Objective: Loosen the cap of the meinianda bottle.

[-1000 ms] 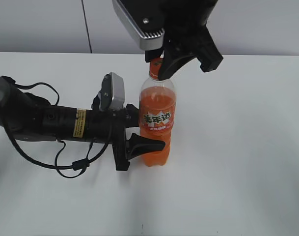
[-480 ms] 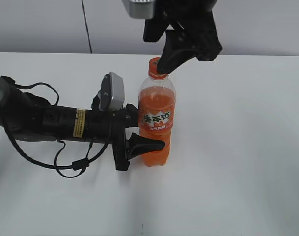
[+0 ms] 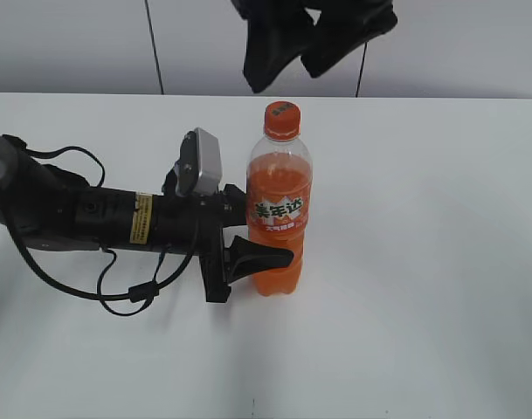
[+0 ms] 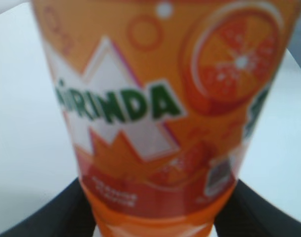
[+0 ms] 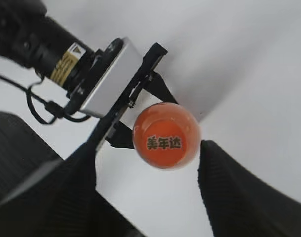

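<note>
The meinianda bottle [image 3: 279, 209] stands upright on the white table, full of orange liquid, with its orange cap [image 3: 281, 118] on the neck. My left gripper [image 3: 264, 240] lies low on the table and is shut on the bottle's lower body. In the left wrist view the label [image 4: 155, 108] fills the frame between the two fingers [image 4: 155, 219]. My right gripper [image 3: 279, 80] hangs open a little above the cap, not touching it. The right wrist view looks straight down on the cap [image 5: 165, 136], with the open fingers [image 5: 148, 182] on either side.
The left arm with its cables [image 3: 91, 218] lies across the left of the white table [image 3: 423, 262]. Its wrist camera [image 3: 201, 163] sits just left of the bottle. A pale wall runs behind the table.
My right gripper was around the cap a second ago; it has let go, risen above the bottle and turned. The bottle and left gripper have not moved.
</note>
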Motion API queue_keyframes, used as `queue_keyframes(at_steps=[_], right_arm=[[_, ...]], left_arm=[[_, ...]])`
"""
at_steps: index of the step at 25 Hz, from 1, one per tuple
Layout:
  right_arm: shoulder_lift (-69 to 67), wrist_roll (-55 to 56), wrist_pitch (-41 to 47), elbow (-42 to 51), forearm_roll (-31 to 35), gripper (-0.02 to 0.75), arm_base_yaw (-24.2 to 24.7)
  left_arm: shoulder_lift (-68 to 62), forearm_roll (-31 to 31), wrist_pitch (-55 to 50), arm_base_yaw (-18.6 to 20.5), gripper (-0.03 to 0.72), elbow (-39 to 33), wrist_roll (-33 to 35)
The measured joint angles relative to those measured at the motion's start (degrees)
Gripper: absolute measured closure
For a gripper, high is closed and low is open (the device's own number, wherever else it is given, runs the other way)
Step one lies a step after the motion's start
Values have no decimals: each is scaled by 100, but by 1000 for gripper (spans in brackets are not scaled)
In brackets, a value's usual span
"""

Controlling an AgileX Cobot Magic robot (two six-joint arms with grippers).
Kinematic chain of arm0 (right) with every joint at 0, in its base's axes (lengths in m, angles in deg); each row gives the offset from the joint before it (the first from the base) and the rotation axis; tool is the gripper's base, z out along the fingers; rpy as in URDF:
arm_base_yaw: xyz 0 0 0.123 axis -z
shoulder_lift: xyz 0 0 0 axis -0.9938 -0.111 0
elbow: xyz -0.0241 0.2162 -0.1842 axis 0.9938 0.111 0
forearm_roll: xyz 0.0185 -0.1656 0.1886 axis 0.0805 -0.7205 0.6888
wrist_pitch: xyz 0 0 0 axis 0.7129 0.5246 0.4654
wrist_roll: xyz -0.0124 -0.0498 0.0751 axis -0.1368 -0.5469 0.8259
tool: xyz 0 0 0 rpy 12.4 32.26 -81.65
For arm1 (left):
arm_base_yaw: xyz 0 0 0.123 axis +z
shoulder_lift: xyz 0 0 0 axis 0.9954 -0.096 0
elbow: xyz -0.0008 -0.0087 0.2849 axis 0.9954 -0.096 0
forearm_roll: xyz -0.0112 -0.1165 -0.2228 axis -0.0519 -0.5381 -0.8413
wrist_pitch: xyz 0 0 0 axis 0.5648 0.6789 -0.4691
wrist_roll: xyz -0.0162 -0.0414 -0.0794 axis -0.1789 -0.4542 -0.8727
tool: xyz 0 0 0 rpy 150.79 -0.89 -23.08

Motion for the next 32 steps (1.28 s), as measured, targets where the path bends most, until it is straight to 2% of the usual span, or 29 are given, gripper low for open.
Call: queue_keyframes(at_steps=[2,5,11,26,32], right_arm=[[0,925,0,0,-1,248,0],[-16,1323,0,0,-35,248,0],[-360,1432,-5,-1,-344,248,0],[-529,1448,0,-1,-257,251,0],[-657,1448,0,-1,-257,340,0]], left_arm=[[0,0,0,0,279,0,0],[0,0,0,0,279,0,-5],[0,0,0,0,279,0,-5],[0,0,5,0,279,0,-10],[0,0,3,0,279,0,-10]])
